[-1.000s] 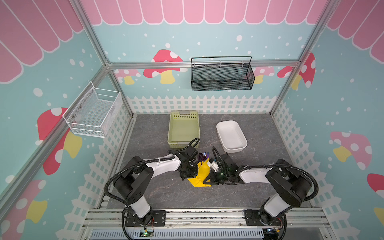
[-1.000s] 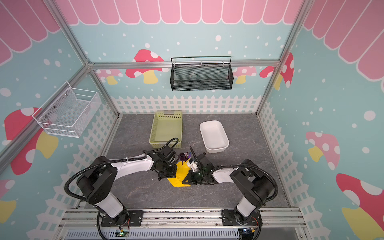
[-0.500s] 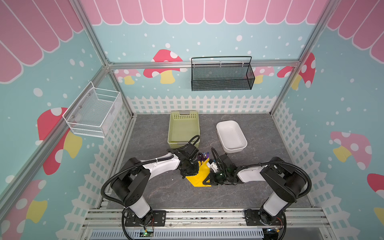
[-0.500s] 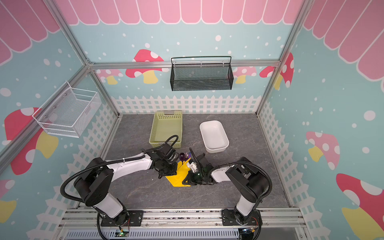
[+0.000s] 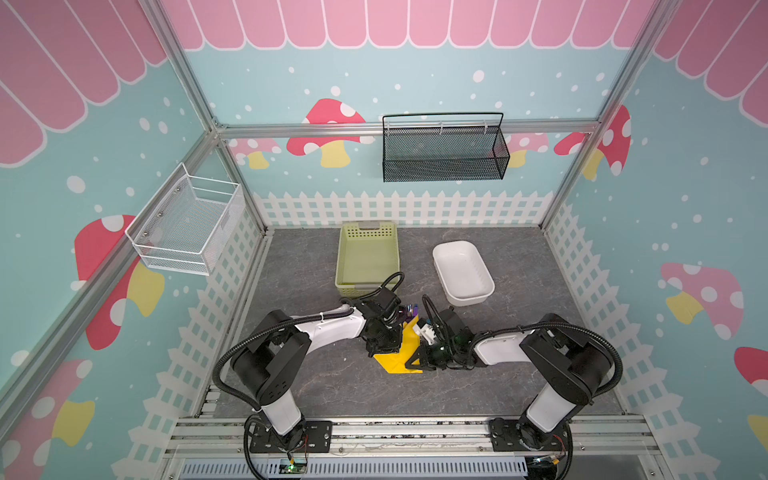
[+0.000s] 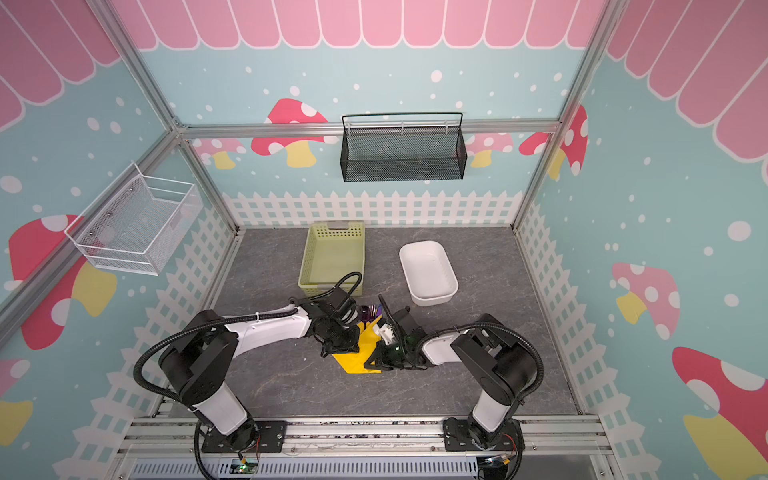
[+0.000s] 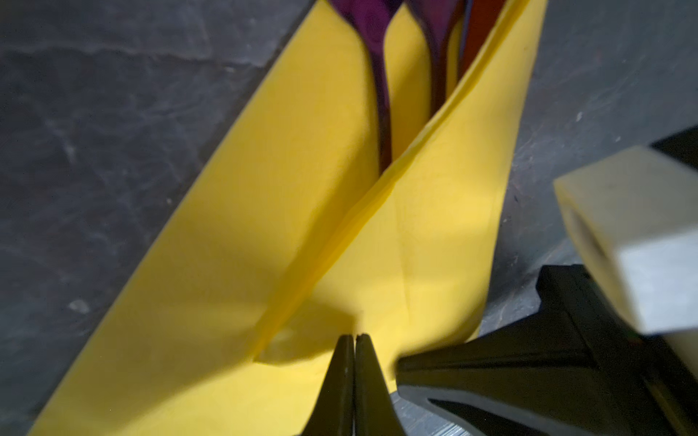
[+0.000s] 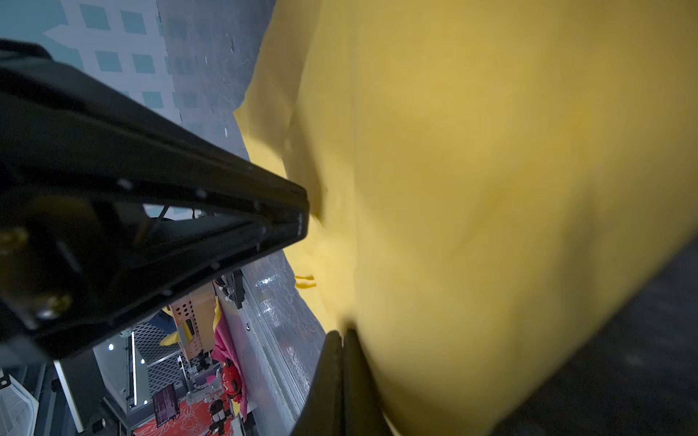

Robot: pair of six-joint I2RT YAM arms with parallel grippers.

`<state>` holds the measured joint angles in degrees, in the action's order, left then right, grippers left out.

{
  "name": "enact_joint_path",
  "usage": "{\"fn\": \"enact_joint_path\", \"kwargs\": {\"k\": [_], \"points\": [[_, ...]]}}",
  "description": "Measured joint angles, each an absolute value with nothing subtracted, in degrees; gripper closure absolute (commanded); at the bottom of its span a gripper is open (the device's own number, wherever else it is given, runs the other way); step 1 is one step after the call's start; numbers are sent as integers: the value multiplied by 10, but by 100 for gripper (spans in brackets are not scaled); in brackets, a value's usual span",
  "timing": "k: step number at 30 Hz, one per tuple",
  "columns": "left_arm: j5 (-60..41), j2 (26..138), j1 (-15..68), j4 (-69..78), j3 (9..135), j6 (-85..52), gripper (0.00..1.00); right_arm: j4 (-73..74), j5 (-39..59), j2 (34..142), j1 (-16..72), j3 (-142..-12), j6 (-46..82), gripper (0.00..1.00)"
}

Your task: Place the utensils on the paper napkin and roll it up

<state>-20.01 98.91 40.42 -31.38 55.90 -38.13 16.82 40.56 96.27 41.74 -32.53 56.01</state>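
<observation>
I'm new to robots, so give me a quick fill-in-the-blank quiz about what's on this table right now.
The paper napkin is ____ in colour.
In both top views the green basket stands to the ____ of the white tub.
The left gripper and the right gripper both have their jaws ____.
Missing words: yellow; left; shut.

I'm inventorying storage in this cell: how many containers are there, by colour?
White: 2 (tub, wire wall basket)
Green: 1 (basket)
Black: 1 (mesh wall basket)
Total: 4
</observation>
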Motion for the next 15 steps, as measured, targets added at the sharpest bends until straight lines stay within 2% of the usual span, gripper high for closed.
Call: {"fn": "enact_joint_path", "kwargs": {"k": [7, 15], "points": [[-204, 996, 402, -307, 554, -375, 95, 155, 401, 952, 417, -325, 560, 99], [-203, 994, 402, -303, 550, -371, 96, 133, 391, 827, 382, -300, 563, 99]]}}
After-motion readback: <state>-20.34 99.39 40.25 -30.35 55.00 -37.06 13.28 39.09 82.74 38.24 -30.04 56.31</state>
